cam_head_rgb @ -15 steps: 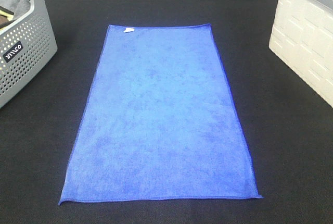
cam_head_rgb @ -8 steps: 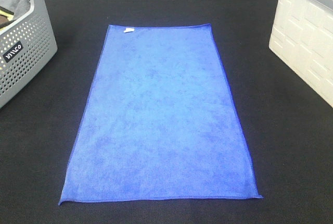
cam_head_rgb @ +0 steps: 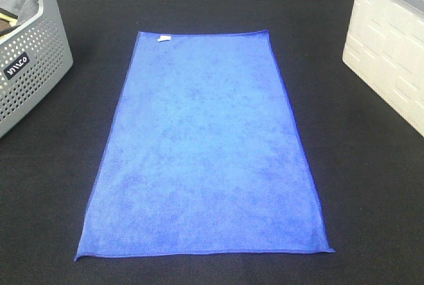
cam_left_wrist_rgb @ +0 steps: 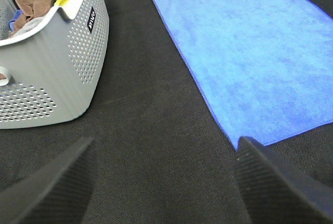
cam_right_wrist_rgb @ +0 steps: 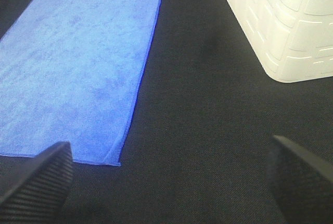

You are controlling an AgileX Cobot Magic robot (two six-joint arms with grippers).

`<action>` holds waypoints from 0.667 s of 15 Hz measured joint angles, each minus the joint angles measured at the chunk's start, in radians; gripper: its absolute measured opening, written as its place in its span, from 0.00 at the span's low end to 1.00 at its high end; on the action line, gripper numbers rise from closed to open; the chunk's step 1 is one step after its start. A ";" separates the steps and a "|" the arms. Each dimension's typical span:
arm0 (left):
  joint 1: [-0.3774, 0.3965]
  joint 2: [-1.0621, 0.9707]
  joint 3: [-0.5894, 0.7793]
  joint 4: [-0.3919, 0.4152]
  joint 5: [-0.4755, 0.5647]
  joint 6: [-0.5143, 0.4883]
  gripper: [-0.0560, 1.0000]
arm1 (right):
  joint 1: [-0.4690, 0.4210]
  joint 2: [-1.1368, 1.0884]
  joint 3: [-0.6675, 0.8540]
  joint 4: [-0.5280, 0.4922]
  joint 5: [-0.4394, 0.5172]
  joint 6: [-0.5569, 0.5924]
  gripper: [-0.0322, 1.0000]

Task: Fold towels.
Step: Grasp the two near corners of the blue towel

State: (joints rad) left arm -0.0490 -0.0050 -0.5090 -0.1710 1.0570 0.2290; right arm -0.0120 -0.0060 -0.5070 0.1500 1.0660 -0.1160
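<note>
Soft, even light is falling from overhead, throwing hardly any shadows. The black surface (cam_head_rgb: 371,185) is soaking up detail; the white bin (cam_head_rgb: 391,46) is glaring slightly. The left pincer (cam_left_wrist_rgb: 165,148) and right pincer (cam_right_wrist_rgb: 169,148) are sitting blurred, close to their lenses

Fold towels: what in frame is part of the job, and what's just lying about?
Job: blue towel, flat and unfolded; left tool, open; right tool, open.
Lying about: grey perforated basket holding cloths; white bin.

towel (cam_head_rgb: 205,146): plain blue, white tag (cam_head_rgb: 163,37)
basket (cam_head_rgb: 36,66): grey, perforated with dots
bin (cam_head_rgb: 387,59): cream, brick pattern
tabletop (cam_head_rgb: 358,192): black
</note>
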 joint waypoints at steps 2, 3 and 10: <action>0.000 0.000 0.000 0.000 0.000 0.000 0.72 | 0.000 0.000 0.000 0.000 0.000 0.000 0.94; 0.000 0.000 0.000 0.000 0.000 0.000 0.72 | 0.000 0.000 0.000 0.000 0.000 0.000 0.94; 0.000 0.000 0.000 0.000 0.000 0.000 0.72 | 0.000 0.000 0.000 0.000 0.000 0.000 0.94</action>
State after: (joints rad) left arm -0.0490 -0.0050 -0.5090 -0.1710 1.0570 0.2290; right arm -0.0120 -0.0060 -0.5070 0.1500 1.0660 -0.1160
